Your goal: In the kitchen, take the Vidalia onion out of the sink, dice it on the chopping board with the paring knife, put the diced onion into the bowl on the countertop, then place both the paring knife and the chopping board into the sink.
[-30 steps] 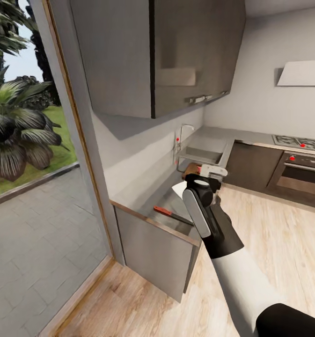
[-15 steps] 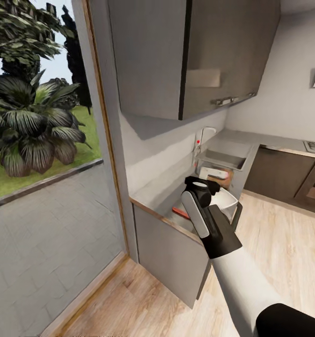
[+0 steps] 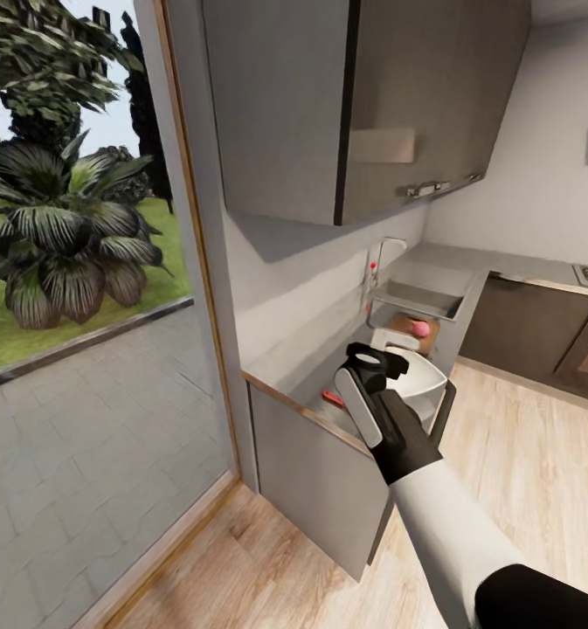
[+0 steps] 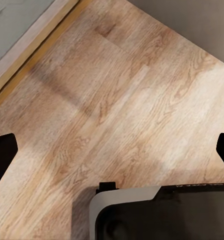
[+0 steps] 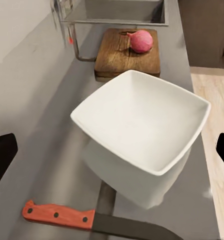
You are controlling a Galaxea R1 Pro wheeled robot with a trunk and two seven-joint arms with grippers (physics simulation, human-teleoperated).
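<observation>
Red-handled paring knife [image 5: 59, 216] lies lower left (onion [image 5: 141, 40] already boarded); right end effector [image 5: 112, 155], spread, should descend squarely over the handle.

Pretty bright and even all round, daylight pouring in from the glass door [image 3: 93, 262]. Soft shadow under the wall cabinets [image 3: 328, 105], another under the bowl [image 5: 142, 135]. Slightly soft render, mild stretching near edges, no real glare.
</observation>
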